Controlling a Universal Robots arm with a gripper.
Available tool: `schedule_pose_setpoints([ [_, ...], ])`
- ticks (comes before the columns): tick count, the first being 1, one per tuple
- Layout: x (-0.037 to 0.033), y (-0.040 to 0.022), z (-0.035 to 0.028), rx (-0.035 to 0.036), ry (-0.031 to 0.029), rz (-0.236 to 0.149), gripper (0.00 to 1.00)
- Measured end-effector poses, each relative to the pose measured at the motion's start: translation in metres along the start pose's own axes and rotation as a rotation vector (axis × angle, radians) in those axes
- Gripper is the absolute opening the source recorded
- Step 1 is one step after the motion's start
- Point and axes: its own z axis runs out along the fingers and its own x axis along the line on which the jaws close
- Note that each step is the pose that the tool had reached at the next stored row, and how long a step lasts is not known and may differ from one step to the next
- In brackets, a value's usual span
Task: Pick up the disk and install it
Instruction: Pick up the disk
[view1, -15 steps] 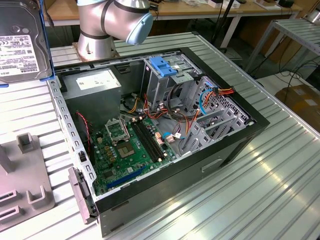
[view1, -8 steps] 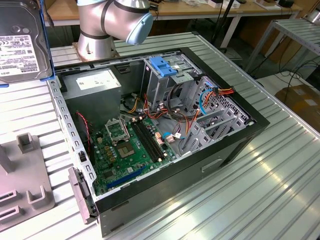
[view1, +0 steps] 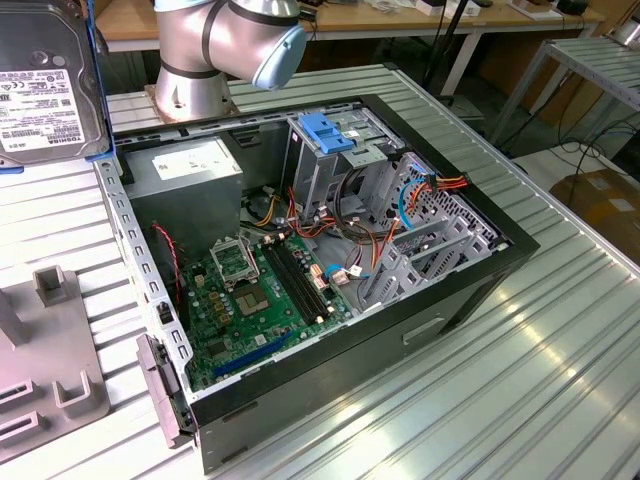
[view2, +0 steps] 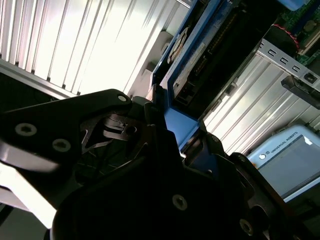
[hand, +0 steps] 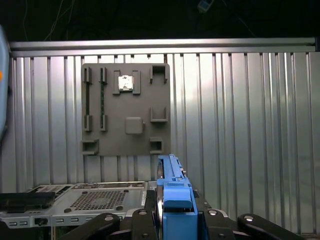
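Disk (view1: 45, 80) hangs up in the air at the exterior view's upper left, on edge w/ white label facing the camera. It is clear of the table (view1: 560, 380) and off to the exterior view's left of the open PC case (view1: 480, 270), i.e. not in the case. Its top and left side are cut off by the frame, so only part of the label and one blue side rail (view1: 97, 70) can be seen. The pincer (hand: 172, 220) is clamped on the disk (hand: 172, 192), dark fingers (hand: 150, 220) pressing either side of the blue rail. In the second wrist view the pincer (view2: 175, 135) body blocks most of the disk (view2: 200, 60), and the contact spot is too dark to make out in detail. Inside the case: grey power-supply box (view1: 190, 170), green motherboard (view1: 260, 290), metal drive cage (view1: 330, 170) w/ blue latch (view1: 325, 130) on top, cables tangled beside it. A grey fixture plate (hand: 125, 107) lies flat on the slatted table, apart from the case. Arm (view1: 230, 40) is partly cropped at the top.
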Motion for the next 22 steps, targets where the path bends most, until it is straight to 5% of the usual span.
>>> schedule_pose_setpoints([
  [12,-0.0003,-0.0086,0.0,0.0,-0.0001,0.0,0.37],
  [22,-0.0005,-0.0272,0.0,0.0,0.0,0.0,0.37],
])
